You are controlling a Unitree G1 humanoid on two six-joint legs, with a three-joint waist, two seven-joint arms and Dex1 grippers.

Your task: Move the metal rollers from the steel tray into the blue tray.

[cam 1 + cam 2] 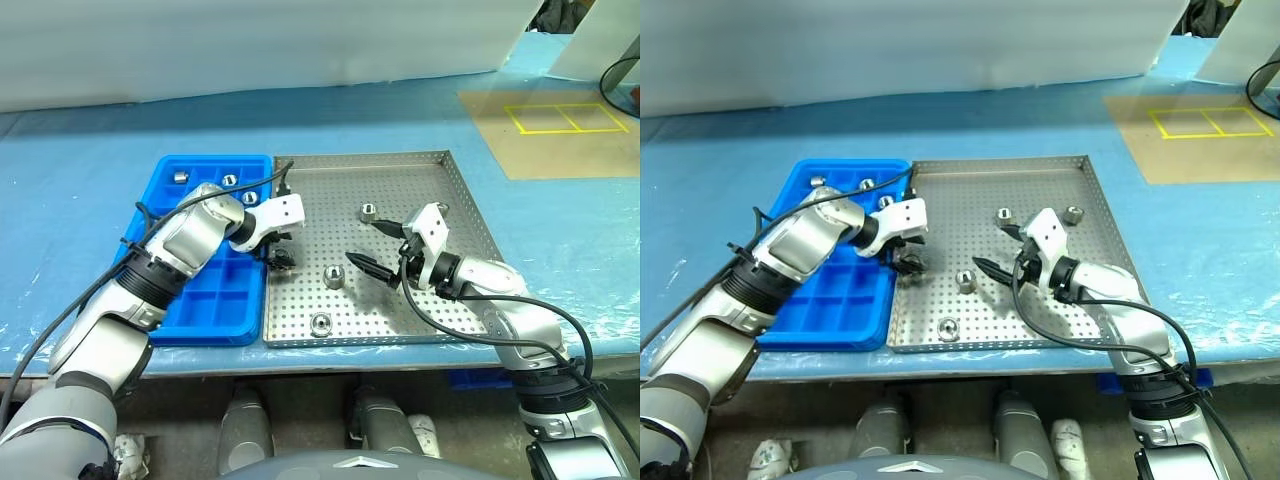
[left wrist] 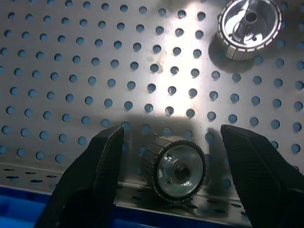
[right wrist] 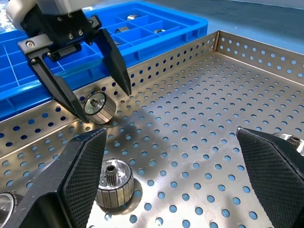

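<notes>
mostly rollers [image 1: 334, 277] in steel tray [image 1: 455, 240]

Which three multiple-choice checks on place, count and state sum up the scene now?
1. The small shiny metal roller between the left gripper's jaws lies: A) in the bright blue plastic compartment tray; B) on the square perforated steel tray's floor by its rim; C) off both trays.
2. Rollers in the blue tray: A) one; B) six; C) four.
3. The left jaws are: A) open, clear of the roller; B) shut on it; C) shut empty.
1B, perforated floor lies beneath it; 2C, four sit in far compartments; 3A, gaps show on both sides.
</notes>
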